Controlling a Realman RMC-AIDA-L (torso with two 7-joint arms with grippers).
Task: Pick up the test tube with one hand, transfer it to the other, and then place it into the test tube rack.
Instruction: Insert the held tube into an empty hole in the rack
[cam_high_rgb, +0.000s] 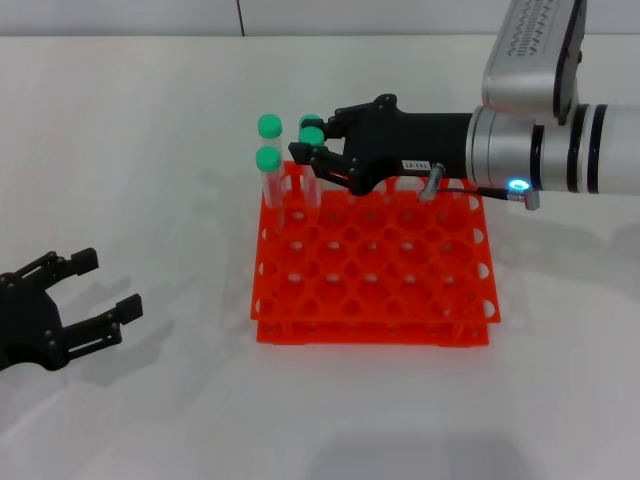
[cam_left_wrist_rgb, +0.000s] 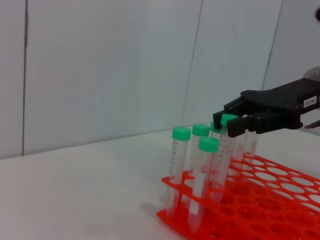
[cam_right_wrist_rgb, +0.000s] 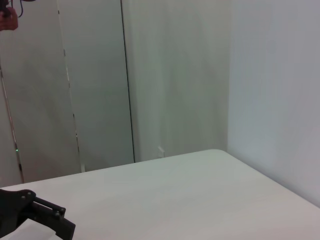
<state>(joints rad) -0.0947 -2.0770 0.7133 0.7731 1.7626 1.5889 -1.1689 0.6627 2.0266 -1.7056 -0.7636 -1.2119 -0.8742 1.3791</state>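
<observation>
The orange-red test tube rack (cam_high_rgb: 372, 334) stands mid-table. Several green-capped tubes stand in its back left corner holes. My right gripper (cam_high_rgb: 318, 143), black with a white label, reaches in over that corner. It is shut on the top of the test tube (cam_high_rgb: 312, 136), whose lower end is down in a rack hole. In the left wrist view the tube (cam_left_wrist_rgb: 226, 145) leans slightly between the fingers (cam_left_wrist_rgb: 246, 125) above the rack (cam_left_wrist_rgb: 260, 202). My left gripper (cam_high_rgb: 108, 282) is open and empty, low over the table at the front left.
Three other tubes stand by the held one: two at the rack's left edge (cam_high_rgb: 268, 127) (cam_high_rgb: 267, 160) and one behind it (cam_high_rgb: 309, 121). Bare white table surrounds the rack. A wall lies behind the table.
</observation>
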